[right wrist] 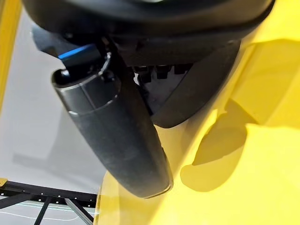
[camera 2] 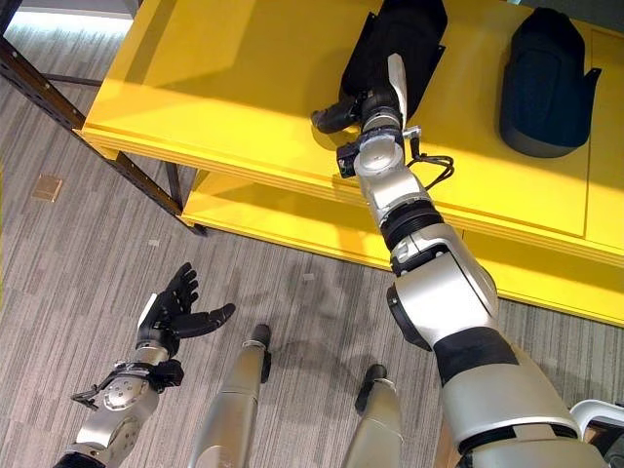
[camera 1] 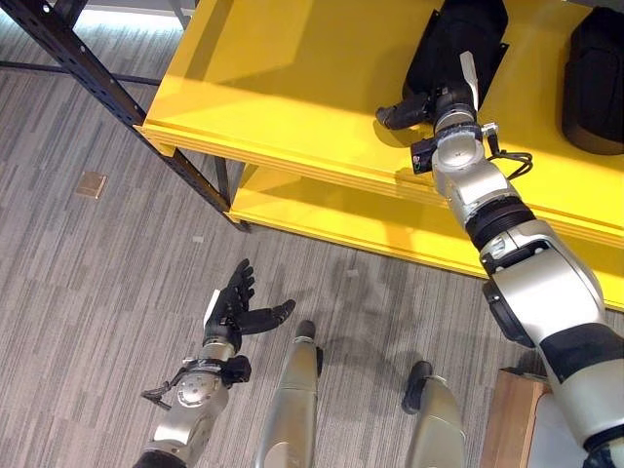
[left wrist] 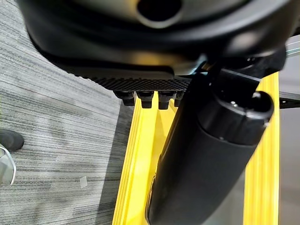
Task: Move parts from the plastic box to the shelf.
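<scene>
The right robot hand [camera 2: 363,105] rests on a black moulded plastic part [camera 2: 405,44], grip hidden, settling it onto the yellow shelf [camera 2: 244,88]; the left robot hand [camera 2: 177,307] hangs open.

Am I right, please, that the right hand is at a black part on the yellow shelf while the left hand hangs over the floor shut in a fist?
Not quite: the left hand is open, fingers spread, as the left eye view shows. The rest holds: it hangs over the floor, and the right hand is at a black part on the yellow shelf.

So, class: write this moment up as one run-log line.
right hand: on black part, top yellow shelf, grip unclear | left hand: open over floor | second black part: on shelf
</scene>
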